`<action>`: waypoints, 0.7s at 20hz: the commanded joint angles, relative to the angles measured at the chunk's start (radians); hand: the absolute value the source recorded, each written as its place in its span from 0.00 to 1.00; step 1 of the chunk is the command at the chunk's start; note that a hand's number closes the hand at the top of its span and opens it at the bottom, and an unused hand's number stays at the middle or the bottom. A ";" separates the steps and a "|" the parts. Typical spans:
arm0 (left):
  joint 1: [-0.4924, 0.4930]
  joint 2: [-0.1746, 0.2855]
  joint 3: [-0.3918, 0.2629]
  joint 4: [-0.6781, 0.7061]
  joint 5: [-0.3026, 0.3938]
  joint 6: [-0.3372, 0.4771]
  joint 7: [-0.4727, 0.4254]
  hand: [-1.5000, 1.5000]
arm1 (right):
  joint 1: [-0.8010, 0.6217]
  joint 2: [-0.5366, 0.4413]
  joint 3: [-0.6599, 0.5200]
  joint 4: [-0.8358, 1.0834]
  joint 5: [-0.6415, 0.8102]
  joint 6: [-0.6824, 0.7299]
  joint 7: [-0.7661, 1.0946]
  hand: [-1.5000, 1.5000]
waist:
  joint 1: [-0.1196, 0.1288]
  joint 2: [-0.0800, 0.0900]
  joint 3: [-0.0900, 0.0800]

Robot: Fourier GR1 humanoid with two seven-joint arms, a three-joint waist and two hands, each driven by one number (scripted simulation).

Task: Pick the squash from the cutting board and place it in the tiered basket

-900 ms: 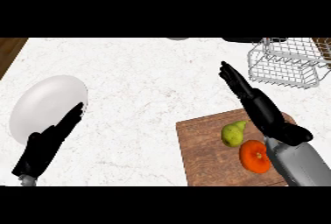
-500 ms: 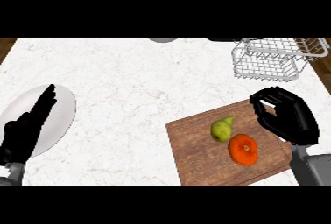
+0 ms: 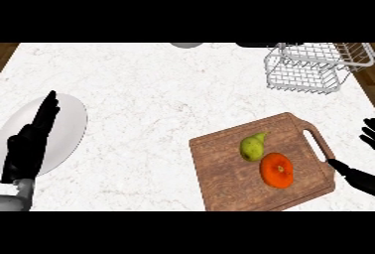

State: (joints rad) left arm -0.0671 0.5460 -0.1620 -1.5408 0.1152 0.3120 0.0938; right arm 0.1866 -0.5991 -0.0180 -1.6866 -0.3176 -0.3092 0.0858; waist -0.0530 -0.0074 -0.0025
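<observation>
Right robot hand [image 3: 353, 174], head view: only partly in frame at the right edge. Fingers and thumb are spread apart, nothing between them. One dark digit points left, its tip at the right edge of the cutting board [image 3: 227, 174], just below the handle slot. Can't tell whether it touches the wood. The other fingertips show higher up at the frame edge, apart from the board.

Left robot hand [image 3: 28, 150]: low left, fingers straight and held together, pointing up and slightly right. It holds nothing and shows in front of the white plate [image 3: 72, 121], covering the plate's left part. Grey forearm enters from the bottom left corner.

Squash [image 3: 277, 169]: orange, round, flattish. It lies on the cutting board, right of centre and toward the near edge. Neither robot hand is on it. A green pear [image 3: 253, 147] lies just up-left of it, touching or nearly so.

Cutting board: brown wood, turned at an angle on the white marble tabletop [image 3: 161, 99], handle slot on the right end.

Tiered basket [image 3: 306, 70]: white wire, top right of the tabletop, well apart from the board, nothing visible in it.
</observation>
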 commanded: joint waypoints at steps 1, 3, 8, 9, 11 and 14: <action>-0.005 -0.035 -0.019 0.024 -0.039 0.027 -0.031 0.50 | 0.090 -0.194 -0.024 -0.175 0.007 0.089 0.170 0.00 | 0.011 0.001 -0.002; -0.021 -0.018 0.011 0.050 -0.001 -0.013 -0.032 0.50 | 0.119 -0.279 0.014 -0.217 0.049 0.156 0.214 0.00 | 0.013 0.003 -0.004; -0.022 -0.049 -0.027 0.029 -0.033 0.003 -0.014 0.50 | 0.079 -0.479 -0.020 -0.331 -0.019 0.310 0.455 0.00 | 0.037 0.003 -0.001; -0.066 -0.053 -0.025 0.058 -0.037 -0.011 -0.023 0.50 | 0.018 -0.488 0.000 -0.342 -0.013 0.308 0.513 0.00 | 0.047 0.009 -0.001; -0.075 -0.051 -0.002 0.091 -0.031 -0.031 -0.058 0.50 | -0.033 -0.484 0.049 -0.381 -0.003 0.293 0.632 0.00 | 0.059 0.011 0.000; -0.114 -0.067 0.007 0.129 -0.042 -0.047 -0.052 0.50 | -0.130 -0.450 0.099 -0.429 0.018 0.241 0.809 0.00 | 0.061 0.011 0.000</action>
State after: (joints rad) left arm -0.1385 0.4958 -0.1656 -1.4649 0.0792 0.2869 0.0572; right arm 0.1504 -1.0404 0.0226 -2.0356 -0.3163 -0.0397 0.6872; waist -0.0021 0.0009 -0.0028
